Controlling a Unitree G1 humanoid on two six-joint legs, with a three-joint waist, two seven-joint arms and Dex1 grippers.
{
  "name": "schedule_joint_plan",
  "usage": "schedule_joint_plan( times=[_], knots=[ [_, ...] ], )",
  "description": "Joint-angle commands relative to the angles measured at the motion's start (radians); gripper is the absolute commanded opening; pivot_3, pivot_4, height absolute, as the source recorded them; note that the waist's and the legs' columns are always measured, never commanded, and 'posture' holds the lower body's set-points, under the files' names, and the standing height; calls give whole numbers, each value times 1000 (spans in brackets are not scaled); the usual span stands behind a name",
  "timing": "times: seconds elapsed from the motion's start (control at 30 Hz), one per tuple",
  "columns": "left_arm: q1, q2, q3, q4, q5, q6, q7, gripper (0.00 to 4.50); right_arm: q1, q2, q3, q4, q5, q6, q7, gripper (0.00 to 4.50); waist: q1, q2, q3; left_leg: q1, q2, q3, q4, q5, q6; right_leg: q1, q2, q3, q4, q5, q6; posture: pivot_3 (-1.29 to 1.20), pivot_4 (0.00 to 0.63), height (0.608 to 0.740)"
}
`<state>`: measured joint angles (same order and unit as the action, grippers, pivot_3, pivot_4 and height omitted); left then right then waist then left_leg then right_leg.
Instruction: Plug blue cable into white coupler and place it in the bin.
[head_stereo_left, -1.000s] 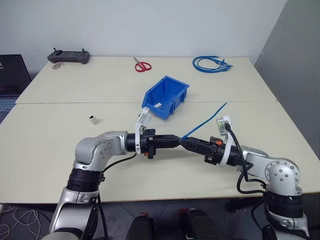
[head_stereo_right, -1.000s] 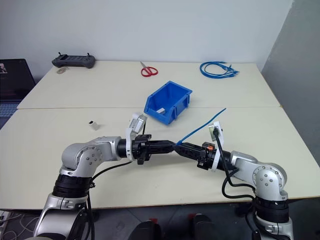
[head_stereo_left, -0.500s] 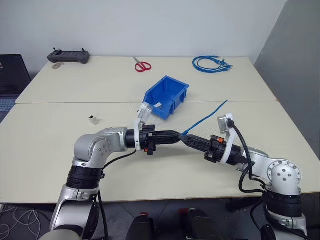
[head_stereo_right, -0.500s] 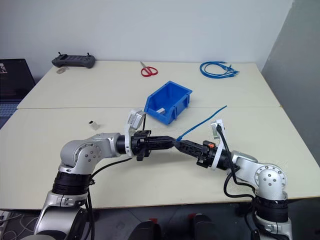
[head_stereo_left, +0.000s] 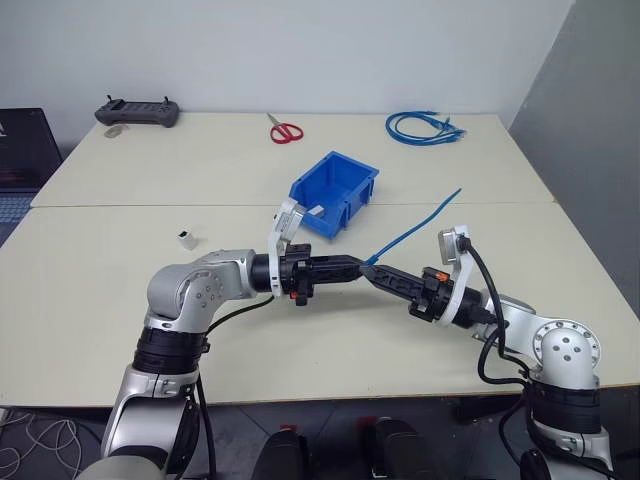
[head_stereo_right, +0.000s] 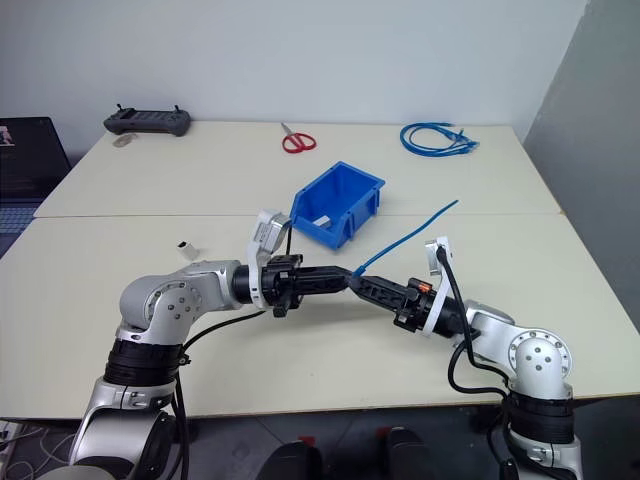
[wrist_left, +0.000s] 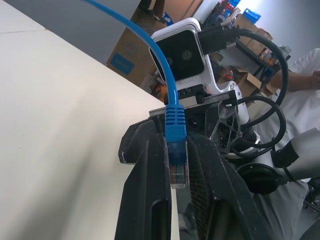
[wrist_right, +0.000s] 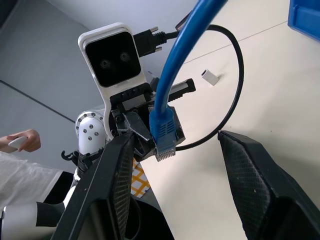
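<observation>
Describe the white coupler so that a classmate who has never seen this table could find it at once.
Start at the near table, the one the arms reach over, and look at its left part. The white coupler lies alone there, left of the blue bin. It is a tiny white block with a dark end, far smaller than anything else there.

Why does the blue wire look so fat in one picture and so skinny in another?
In the right wrist view the cable hangs just in front of the lens, so it looks fat; in the left eye view the same cable is farther away, a thin line above the table.
</observation>
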<state>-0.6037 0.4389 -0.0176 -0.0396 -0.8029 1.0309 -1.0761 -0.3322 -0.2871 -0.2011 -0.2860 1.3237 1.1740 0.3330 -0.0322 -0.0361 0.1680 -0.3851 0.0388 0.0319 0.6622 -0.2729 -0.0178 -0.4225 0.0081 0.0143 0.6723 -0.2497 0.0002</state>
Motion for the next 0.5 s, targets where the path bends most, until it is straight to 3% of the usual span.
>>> schedule_joint_plan(
  times=[0.03,0.5],
  knots=[
    [-3,-2,13,-4,-48,54,14,211,-14,-34,-80,-40,100,-62,30,2753,0,0,0,0,0,0,0,0,0,0,0,0,0,0,0,0,150,740],
    [11,-1,40,-7,-103,115,48,211,-13,-58,-23,-57,123,-116,5,2753,0,0,1,0,0,0,0,0,0,0,0,0,0,0,0,0,150,740]
  ],
)
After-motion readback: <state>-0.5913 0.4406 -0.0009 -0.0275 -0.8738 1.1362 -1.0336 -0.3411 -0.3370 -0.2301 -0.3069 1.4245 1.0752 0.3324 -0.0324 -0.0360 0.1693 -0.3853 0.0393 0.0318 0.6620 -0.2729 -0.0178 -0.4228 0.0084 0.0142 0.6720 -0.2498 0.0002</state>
